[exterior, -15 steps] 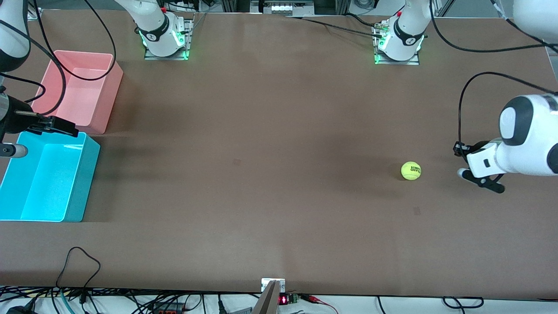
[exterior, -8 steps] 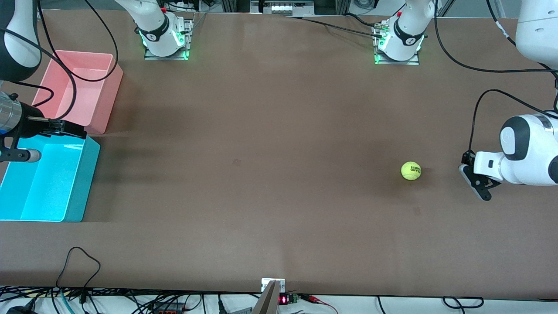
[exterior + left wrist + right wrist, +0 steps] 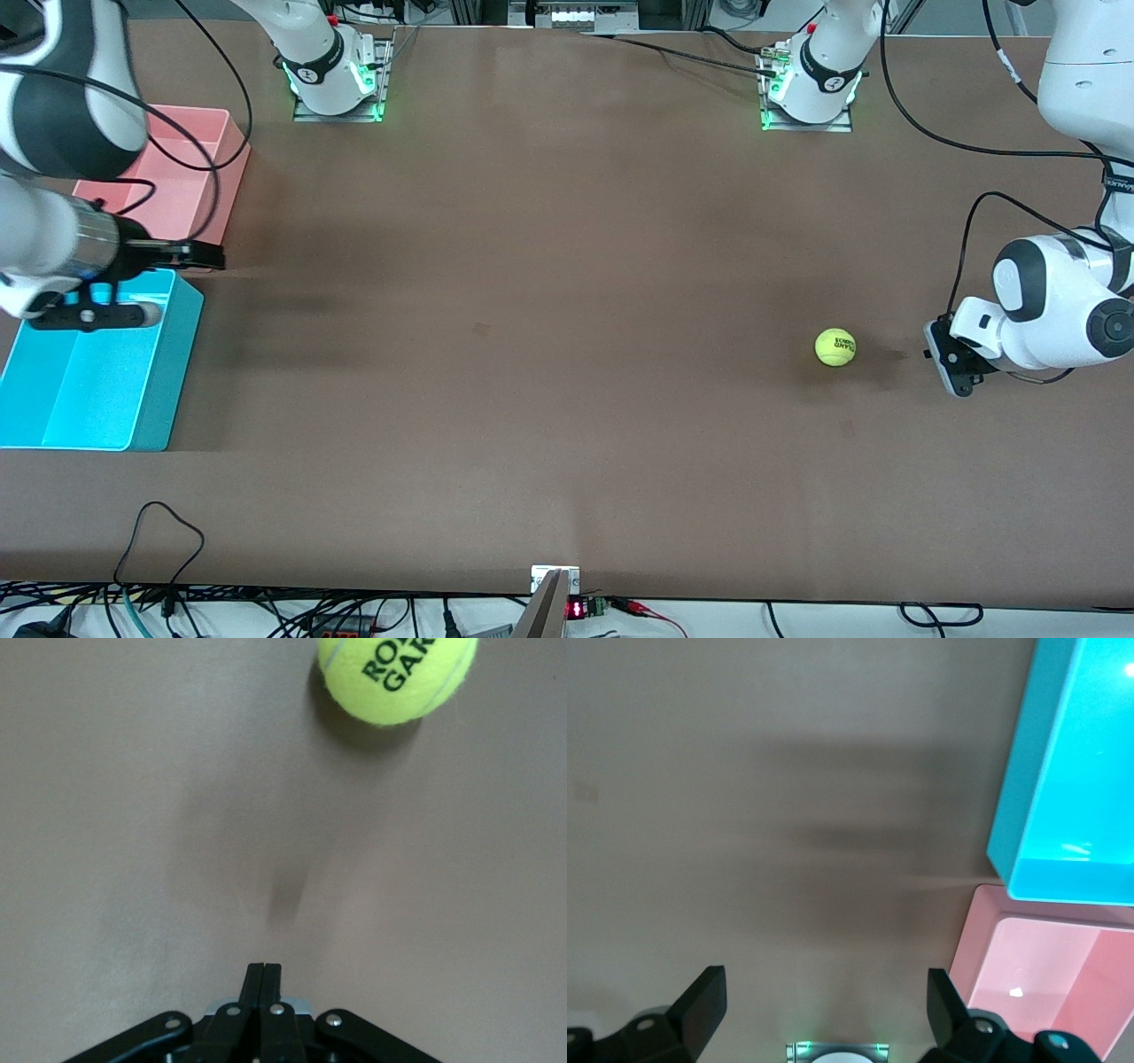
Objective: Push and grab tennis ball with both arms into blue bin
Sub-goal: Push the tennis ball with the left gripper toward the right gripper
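Observation:
The tennis ball [image 3: 835,346] [image 3: 397,678], yellow-green with black lettering, rests on the brown table toward the left arm's end. My left gripper [image 3: 955,383] [image 3: 264,967] is low over the table beside the ball, a short gap away from it. It is shut with nothing in it. The blue bin [image 3: 168,372] [image 3: 1036,797] stands at the right arm's end. My right gripper [image 3: 188,287] [image 3: 824,988] hangs open and empty over the bin's corner nearest the pink bin.
A pink bin [image 3: 226,177] [image 3: 1028,983] stands right beside the blue bin, farther from the front camera. The two arm bases [image 3: 335,80] [image 3: 811,89] stand along the table's back edge. Loose cables [image 3: 159,540] lie at the near edge.
The left gripper has turned, dropped lower and stayed beside the ball. The right gripper has slid from over the blue bin toward the table's middle. The ball has not moved.

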Motion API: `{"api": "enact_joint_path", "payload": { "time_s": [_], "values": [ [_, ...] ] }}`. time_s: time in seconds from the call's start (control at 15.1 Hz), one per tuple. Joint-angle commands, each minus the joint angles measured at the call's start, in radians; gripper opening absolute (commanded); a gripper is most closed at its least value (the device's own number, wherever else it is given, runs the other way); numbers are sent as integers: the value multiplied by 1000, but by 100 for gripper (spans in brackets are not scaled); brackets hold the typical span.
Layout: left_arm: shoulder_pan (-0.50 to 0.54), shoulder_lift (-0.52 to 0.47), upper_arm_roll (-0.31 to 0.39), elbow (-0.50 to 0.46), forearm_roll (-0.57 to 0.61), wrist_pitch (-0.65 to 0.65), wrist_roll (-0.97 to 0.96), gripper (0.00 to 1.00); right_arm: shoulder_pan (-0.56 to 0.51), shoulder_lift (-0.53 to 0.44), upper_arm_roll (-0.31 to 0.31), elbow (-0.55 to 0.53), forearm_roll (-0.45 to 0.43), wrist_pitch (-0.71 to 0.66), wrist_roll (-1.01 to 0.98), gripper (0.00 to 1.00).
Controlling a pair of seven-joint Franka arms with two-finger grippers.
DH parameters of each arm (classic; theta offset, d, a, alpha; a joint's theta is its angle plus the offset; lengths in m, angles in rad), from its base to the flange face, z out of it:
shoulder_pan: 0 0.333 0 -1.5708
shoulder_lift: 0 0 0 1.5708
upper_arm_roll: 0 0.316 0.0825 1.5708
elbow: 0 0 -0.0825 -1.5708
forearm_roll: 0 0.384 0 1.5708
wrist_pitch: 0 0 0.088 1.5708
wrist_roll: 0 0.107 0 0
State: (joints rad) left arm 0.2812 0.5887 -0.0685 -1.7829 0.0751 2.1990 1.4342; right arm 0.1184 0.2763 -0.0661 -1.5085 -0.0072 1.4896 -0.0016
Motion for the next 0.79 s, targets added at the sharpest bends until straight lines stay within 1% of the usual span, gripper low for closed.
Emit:
{"api": "enact_joint_path", "payload": {
  "time_s": [0.0, 0.07, 0.13, 0.26, 0.33, 0.4, 0.46, 0.59, 0.66, 0.73],
  "values": [
    [4, -15, -17, -27, 11, 13, 92, 0, 15, -5, -3, -71, 9, 35, -1, 100],
    [-2, -15, -22, -35, 9, 13, 138, 0, 20, -12, -3, -108, 9, 69, -1, 100],
    [-4, -15, -36, -39, 9, 12, 144, 0, 20, -17, -3, -149, 10, 108, -1, 100],
    [-4, -10, -98, -58, 8, 22, 125, 0, 33, -38, -1, -244, 12, 205, 0, 100],
    [-16, -4, -132, -67, 9, 42, 85, 0, 46, -57, -1, -298, 12, 257, 0, 100],
    [-51, 0, -151, -82, 9, 79, 50, 0, 56, -75, -3, -355, 12, 312, 11, 100],
    [-101, 3, -152, -81, 8, 94, 10, 0, 59, -89, -3, -416, 12, 372, 11, 100],
    [-189, -4, -154, -60, 8, 88, -78, 0, 58, -108, -1, -514, 12, 480, 11, 100],
    [-224, -16, -157, -55, 6, 85, -107, 0, 58, -109, -3, -547, 10, 518, 11, 100],
    [-238, -45, -166, -55, 8, 70, -127, 0, 58, -103, -3, -555, 12, 534, 12, 100]
  ]
}}
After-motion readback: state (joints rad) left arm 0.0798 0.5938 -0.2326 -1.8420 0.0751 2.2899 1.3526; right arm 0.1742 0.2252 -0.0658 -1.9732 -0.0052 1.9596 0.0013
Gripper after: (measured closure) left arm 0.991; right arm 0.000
